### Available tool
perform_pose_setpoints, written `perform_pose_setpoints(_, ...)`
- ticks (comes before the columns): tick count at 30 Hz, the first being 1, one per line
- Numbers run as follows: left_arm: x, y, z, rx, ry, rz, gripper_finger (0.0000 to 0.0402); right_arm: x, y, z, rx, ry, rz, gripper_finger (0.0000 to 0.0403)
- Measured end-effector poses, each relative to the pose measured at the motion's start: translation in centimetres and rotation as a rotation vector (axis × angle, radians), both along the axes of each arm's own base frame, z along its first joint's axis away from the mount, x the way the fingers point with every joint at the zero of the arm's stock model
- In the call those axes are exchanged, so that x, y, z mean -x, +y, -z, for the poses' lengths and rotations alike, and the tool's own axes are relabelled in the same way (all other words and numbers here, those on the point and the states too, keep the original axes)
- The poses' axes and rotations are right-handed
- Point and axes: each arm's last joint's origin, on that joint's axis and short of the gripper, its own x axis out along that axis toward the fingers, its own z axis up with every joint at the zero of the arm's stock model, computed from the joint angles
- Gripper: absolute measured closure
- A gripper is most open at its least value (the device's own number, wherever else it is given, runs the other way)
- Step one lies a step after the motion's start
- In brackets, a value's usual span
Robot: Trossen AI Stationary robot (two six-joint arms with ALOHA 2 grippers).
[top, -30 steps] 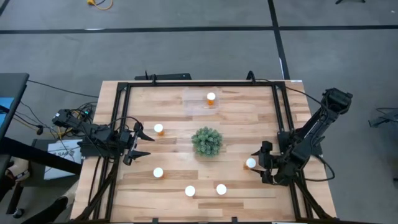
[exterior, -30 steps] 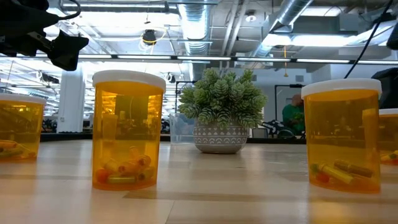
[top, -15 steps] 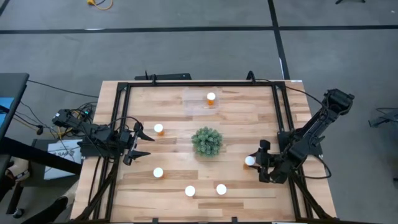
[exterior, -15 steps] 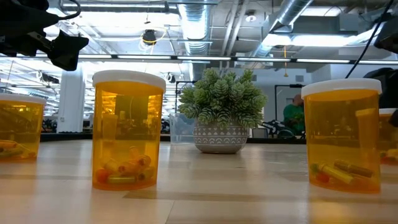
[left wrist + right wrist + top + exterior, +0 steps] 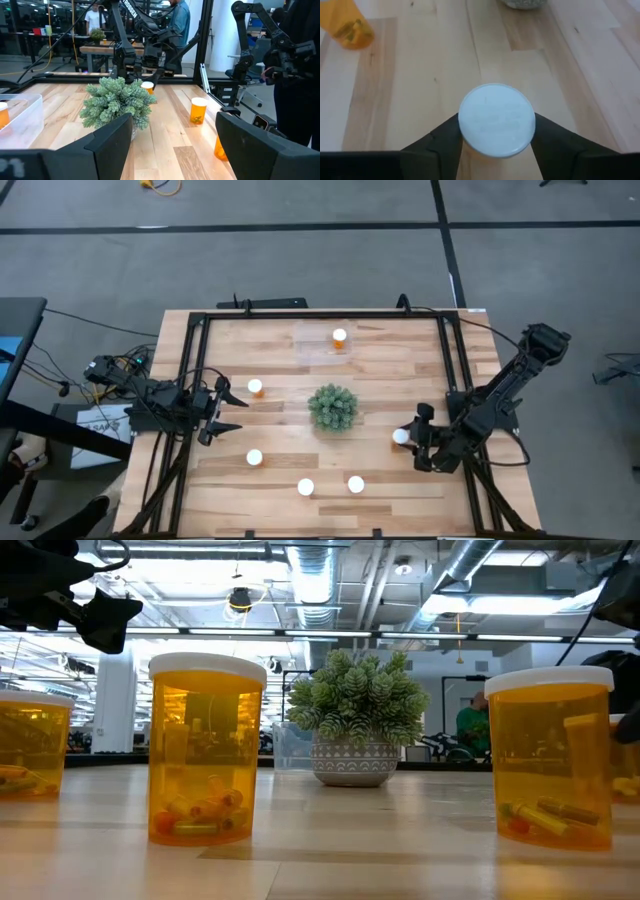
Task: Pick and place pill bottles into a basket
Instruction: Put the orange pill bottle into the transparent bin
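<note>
Orange pill bottles with white caps stand on their bases on the wooden table: one (image 5: 255, 387) near my left gripper, and three (image 5: 254, 457) (image 5: 305, 487) (image 5: 355, 483) along the near side. Another bottle (image 5: 340, 336) stands in the clear basket (image 5: 315, 342) at the far middle. My right gripper (image 5: 406, 440) is shut on one more bottle (image 5: 401, 436) to the right of the green plant (image 5: 332, 407). My left gripper (image 5: 238, 412) stands open at the table's left, with nothing between its fingers. My right gripper pinches the bottle just under its white cap (image 5: 496, 126) between its two fingers (image 5: 445, 142), one on each side. The fingers slant down from the table's right side. The bottle stands upright; the cap hides its body, so whether its base is off the table cannot be told.
A black metal frame (image 5: 190, 380) borders the table on the left, far and right sides. The potted plant stands in the middle, left of the held bottle and nearer than the basket. Bare wood lies between the plant and the near row of bottles.
My right gripper has shut on the bottle beside the plant; its fingers stood wide on either side a second ago. Gripper and bottle have since shifted a little toward the table's left. My left arm has kept still.
</note>
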Motion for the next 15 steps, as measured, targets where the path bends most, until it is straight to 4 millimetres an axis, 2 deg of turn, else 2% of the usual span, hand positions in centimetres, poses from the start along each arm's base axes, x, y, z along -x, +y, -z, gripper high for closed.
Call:
perform_pose_setpoints(6,0.0,0.0,0.0,0.0,0.0,0.0,0.0125,-1.0,-0.1,-0.8,0.013,-0.037,-0.021,0.022)
perform_pose_setpoints(11,0.0,0.0,0.0,0.0,0.0,0.0,0.0125,-2.5,-0.5,-2.8,0.053,-0.078,-0.037,0.0201)
perform_pose_setpoints(15,0.0,0.0,0.0,0.0,0.0,0.0,0.0125,-3.9,-1.5,-4.6,0.104,-0.121,-0.036,0.0214)
